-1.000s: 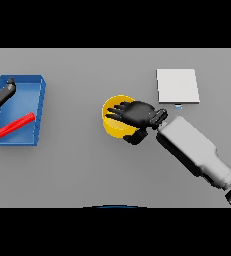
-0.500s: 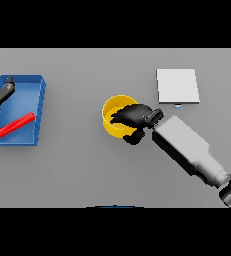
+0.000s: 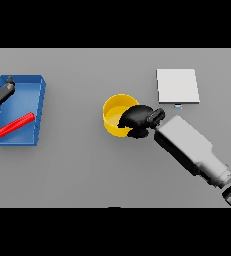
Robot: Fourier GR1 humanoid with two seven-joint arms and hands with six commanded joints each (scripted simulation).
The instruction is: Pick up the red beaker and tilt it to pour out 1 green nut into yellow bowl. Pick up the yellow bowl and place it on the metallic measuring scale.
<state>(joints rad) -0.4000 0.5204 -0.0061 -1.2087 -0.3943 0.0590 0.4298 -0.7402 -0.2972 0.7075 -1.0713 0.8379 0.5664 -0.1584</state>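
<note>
The yellow bowl [image 3: 112, 114] stands on the grey table near the middle. My right hand [image 3: 136, 120] sits at its right rim, fingers curled over the edge and gripping it; the hand hides the bowl's right side. No green nut shows in the visible part of the bowl. The red beaker [image 3: 15, 124] lies on its side in the blue tray [image 3: 40, 98] at the far left. My left hand [image 3: 3, 93] hovers over the tray's upper left corner with straight fingers, holding nothing. The metallic measuring scale [image 3: 177, 85] lies flat to the upper right of the bowl.
The right forearm [image 3: 189, 148] stretches from the lower right up to the bowl. A strip of bare table separates the bowl from the scale.
My right hand's fingers, spread over the bowl a second ago, have curled and closed on its right rim. The bowl, beaker and left hand stay where they were.
</note>
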